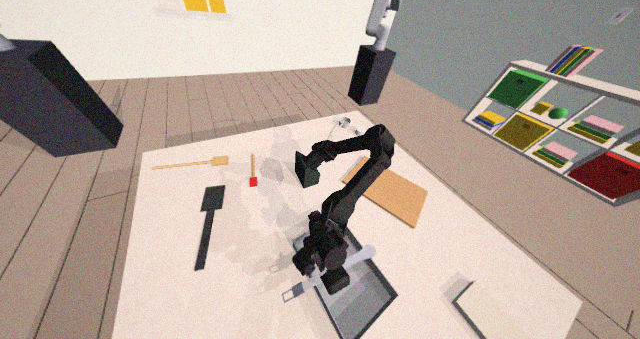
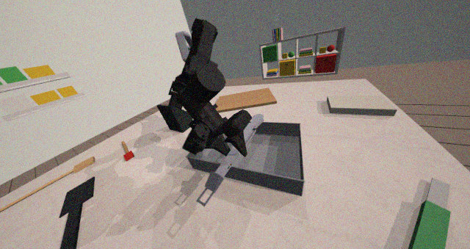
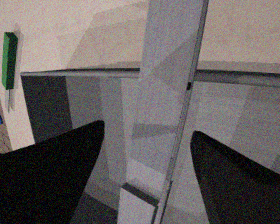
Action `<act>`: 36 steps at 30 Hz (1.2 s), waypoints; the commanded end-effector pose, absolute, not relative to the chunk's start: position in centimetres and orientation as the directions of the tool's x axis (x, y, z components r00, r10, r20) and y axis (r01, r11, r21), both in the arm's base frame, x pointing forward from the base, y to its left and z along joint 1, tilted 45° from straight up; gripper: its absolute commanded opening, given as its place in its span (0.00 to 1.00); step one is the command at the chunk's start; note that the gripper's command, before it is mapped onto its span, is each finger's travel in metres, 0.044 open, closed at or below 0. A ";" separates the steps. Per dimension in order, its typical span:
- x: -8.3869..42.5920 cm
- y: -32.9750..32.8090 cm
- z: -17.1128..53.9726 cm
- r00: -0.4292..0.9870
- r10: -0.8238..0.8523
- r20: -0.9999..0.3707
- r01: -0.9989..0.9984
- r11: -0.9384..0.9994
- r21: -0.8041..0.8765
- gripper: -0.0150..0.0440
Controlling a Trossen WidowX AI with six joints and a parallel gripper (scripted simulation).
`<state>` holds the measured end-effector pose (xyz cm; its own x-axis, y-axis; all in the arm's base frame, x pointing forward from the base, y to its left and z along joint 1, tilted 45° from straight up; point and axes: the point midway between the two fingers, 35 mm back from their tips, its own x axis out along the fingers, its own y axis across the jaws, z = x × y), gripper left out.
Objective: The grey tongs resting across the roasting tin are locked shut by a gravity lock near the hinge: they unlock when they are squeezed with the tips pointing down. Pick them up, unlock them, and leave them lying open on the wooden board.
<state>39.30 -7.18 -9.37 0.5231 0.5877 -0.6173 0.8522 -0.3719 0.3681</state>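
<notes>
The grey tongs (image 1: pixel 368 252) (image 2: pixel 220 171) (image 3: pixel 172 35) lie across the roasting tin (image 1: pixel 370 299) (image 2: pixel 272 183) (image 3: pixel 46 100), their arms together. The end with the rectangular loop sticks out past one wall, and the rounded end reaches the opposite wall. My gripper (image 1: pixel 319 278) (image 2: pixel 236 153) (image 3: pixel 148 132) is partly open over the tin, pointing down. In the wrist view its fingers stand on either side of the tongs' middle with a gap on each side. The arm hides part of the tongs in the top view. The wooden board (image 1: pixel 395 193) (image 2: pixel 247 100) lies flat beyond the tin.
A black spatula (image 1: pixel 213 198) (image 2: pixel 78 195), a wooden spatula (image 1: pixel 220 160) (image 2: pixel 84 164) and a red-headed tool (image 1: pixel 253 181) (image 2: pixel 128 156) lie left of the tin. A pale slab (image 1: pixel 495 311) (image 2: pixel 361 105) lies to the right. A green-handled tool (image 2: pixel 431 225) (image 3: pixel 9 60) lies beyond one side.
</notes>
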 end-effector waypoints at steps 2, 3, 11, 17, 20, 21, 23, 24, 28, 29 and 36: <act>39.7 -6.6 -10.0 0.522 0.587 -0.619 0.853 -0.375 0.364 0.69; 39.8 -6.5 -10.1 0.522 0.587 -0.618 0.852 -0.375 0.364 0.69; 40.4 -5.6 -10.9 0.524 0.588 -0.616 0.852 -0.376 0.365 0.69; 40.3 -5.7 -10.7 0.524 0.591 -0.614 0.852 -0.373 0.368 0.56; 40.3 -5.7 -10.7 0.524 0.591 -0.614 0.852 -0.373 0.368 0.43; 40.3 -5.7 -10.7 0.524 0.591 -0.614 0.852 -0.373 0.368 0.38; 40.3 -5.7 -10.7 0.524 0.591 -0.614 0.852 -0.373 0.368 0.36; 40.3 -5.7 -10.7 0.524 0.591 -0.614 0.852 -0.373 0.368 0.35; 40.3 -5.7 -10.7 0.524 0.591 -0.614 0.852 -0.373 0.368 0.30; 40.3 -5.7 -10.7 0.524 0.591 -0.614 0.852 -0.373 0.368 0.29; 40.4 -6.2 -10.2 0.523 0.590 -0.615 0.852 -0.372 0.368 0.00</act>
<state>40.27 -5.71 -10.62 0.5225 0.5914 -0.6142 0.8525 -0.3742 0.3649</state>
